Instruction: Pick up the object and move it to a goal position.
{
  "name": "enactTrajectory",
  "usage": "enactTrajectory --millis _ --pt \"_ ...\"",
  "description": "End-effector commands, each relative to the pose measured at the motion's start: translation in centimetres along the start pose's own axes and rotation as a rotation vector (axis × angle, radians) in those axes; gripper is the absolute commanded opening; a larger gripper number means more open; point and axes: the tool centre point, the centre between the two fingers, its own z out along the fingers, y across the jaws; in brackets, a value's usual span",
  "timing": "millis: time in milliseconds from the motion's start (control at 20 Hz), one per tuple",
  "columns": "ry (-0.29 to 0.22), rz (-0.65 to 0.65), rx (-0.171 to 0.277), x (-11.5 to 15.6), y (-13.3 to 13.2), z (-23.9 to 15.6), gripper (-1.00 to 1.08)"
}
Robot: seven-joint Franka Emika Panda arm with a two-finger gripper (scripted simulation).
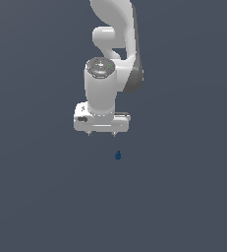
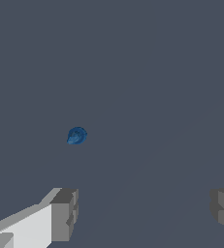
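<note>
Right up close in the wrist view, the two grey fingertips (image 2: 64,214) are framing the shot, one on each side with a wide stretch of bare surface showing between them, so the pincer (image 2: 142,213) is standing open and gripping nothing. Just past those tips, the object (image 2: 76,135) is sitting on the flat dark grey tabletop (image 2: 171,72), a tiny dark blue lump, rounded and a little uneven, lying closer to one fingertip's line than to the other and clear of both. Switching to the exterior view, the object (image 1: 118,155) is showing as a small blue speck resting on the tabletop (image 1: 36,197), well away from any edge that can be seen, since the grey surface is filling the whole picture and no edge or corner is in sight. Behind it, the pincer (image 1: 101,133) is hanging with its two short tips pointing down, spread apart under the white hand block, and the object is lying just beyond the tip toward the exterior view's right, apart from it and not touched. Farther back, the white arm (image 1: 112,29) is rising from the wrist, its round joint cap facing the camera, and curving up out of the top of the picture.
</note>
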Motion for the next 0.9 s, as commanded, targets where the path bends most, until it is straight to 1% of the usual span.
enactTrajectory --millis 0,200,600,850 --pt "0.000 0.006 0.003 0.2 -0.4 0.4 1.00" --pt "0.004 0.031 0.014 0.7 -1.8 1.7 1.00" --pt "0.012 0.113 0.049 2.1 -6.0 5.9 1.00" --pt "0.014 0.142 0.061 2.4 -7.4 7.3 1.00"
